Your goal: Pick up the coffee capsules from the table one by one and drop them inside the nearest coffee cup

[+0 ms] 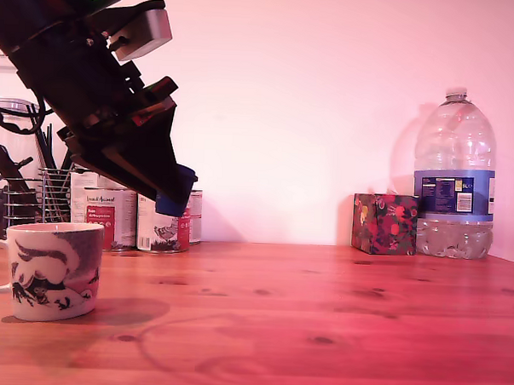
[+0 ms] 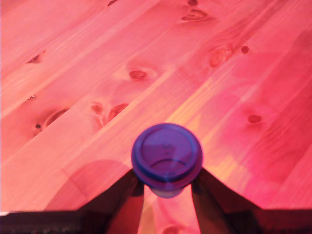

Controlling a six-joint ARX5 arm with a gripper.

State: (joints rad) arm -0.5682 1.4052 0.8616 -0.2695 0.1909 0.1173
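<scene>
Gripper [image 2: 166, 187] around airborne capsule [image 2: 166, 155]

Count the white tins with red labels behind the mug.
3 in the exterior view: one tin nearest the utensil rack, one under the end effector, one partly hidden behind it. The arm may hide others.

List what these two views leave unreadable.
- Inside of the white swirl-patterned ceramic mug: exterior view is side-on, wall hides contents.
- Dark blue tapered capsule body: wrist view shows only its round face; gripper covers most in exterior view.
- White red-labelled tins: partly behind the arm, print too small.
</scene>
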